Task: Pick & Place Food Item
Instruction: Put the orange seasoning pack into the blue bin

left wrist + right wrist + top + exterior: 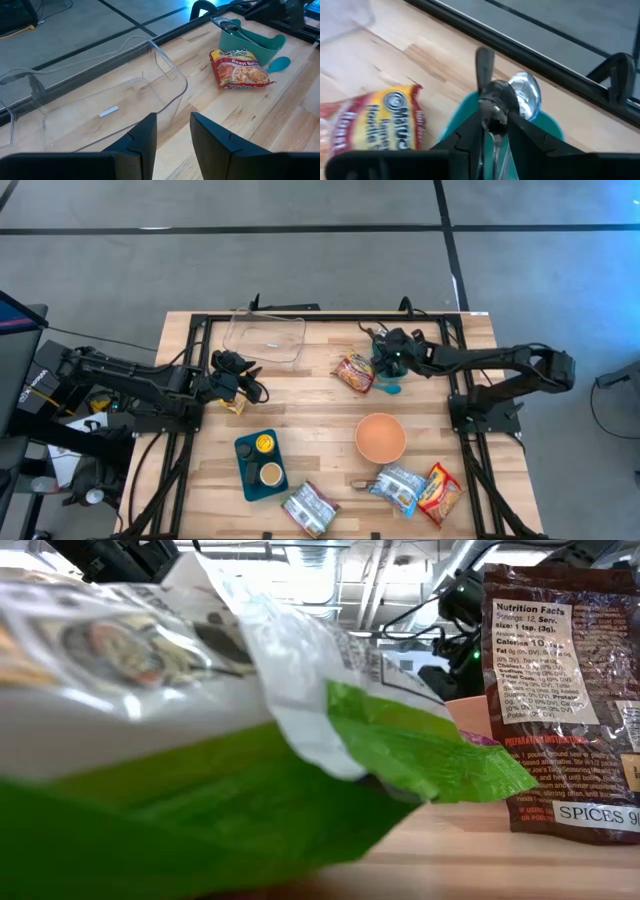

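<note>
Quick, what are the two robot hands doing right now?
Left end effector: part open, holding nothing, by the clear tub.
Right end effector: part open around the spoon, over the teal cup.

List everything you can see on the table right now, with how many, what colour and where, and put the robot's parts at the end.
Clear plastic container: one, see-through, back left of the table.
Noodle packet: one, red and yellow, back centre beside the teal cup.
Teal cup: one, teal, back right, metal utensils inside.
Teal spoon: one, teal, on the wood next to the cup.
Orange bowl: one, orange, centre right.
Blue tray: one, dark blue, front left of centre, holding two small round cups.
Food packets at the front: three, one silver front centre, one silver-blue and one red-yellow front right.
Left gripper: part open, beside the clear container.
Right gripper: part open around a metal spoon over the teal cup.
</note>
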`<state>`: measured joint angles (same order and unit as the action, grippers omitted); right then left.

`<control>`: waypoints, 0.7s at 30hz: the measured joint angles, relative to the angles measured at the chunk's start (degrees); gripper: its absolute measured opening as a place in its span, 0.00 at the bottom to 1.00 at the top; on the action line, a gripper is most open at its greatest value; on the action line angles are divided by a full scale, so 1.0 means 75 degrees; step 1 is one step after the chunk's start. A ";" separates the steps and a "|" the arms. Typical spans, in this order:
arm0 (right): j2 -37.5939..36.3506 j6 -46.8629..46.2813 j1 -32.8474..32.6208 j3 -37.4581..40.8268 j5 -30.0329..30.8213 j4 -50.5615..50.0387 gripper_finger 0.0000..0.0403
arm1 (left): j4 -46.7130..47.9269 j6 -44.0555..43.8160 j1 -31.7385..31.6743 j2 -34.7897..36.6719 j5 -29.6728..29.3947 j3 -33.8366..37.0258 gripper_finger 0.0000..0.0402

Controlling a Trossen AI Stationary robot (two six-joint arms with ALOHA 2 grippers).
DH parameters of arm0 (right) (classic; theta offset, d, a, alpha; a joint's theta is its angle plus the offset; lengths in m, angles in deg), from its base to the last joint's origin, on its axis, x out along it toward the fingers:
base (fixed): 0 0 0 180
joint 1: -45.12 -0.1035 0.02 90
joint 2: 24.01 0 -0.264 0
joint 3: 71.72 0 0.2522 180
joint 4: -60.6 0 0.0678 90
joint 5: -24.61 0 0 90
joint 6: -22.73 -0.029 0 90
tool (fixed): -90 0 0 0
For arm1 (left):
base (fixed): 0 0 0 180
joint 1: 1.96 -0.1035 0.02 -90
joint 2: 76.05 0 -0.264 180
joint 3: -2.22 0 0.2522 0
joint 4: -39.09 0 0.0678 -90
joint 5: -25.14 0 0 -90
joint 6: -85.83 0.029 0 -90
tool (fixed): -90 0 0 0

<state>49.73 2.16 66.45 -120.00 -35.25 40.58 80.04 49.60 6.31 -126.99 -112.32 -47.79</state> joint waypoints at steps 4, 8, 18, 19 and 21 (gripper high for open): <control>-0.0415 0.0000 -0.0231 0.0000 -0.0198 -0.0056 0.22 | -0.0003 -0.0003 0.0000 -0.0003 -0.0001 0.0000 0.28; -0.0828 -0.0041 -0.0540 0.0000 -0.0461 -0.0082 0.22 | -0.0003 0.0000 0.0000 -0.0003 0.0000 0.0000 0.28; -0.1455 -0.0058 -0.1539 0.0000 -0.1301 -0.0135 0.22 | -0.0582 0.1639 0.0000 -0.0003 -0.0003 0.0003 0.28; -0.1455 -0.0058 -0.1650 0.0000 -0.1301 -0.0137 0.22 | -0.0689 0.1836 0.0000 -0.0003 -0.0004 0.0003 0.28; -0.1455 -0.0058 -0.1880 0.0000 -0.1304 -0.0185 0.22 | -0.0905 0.2109 0.0000 -0.0002 -0.0006 0.0003 0.28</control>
<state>38.81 1.72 52.36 -120.00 -45.03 39.19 73.26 65.42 6.31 -127.01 -112.37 -47.77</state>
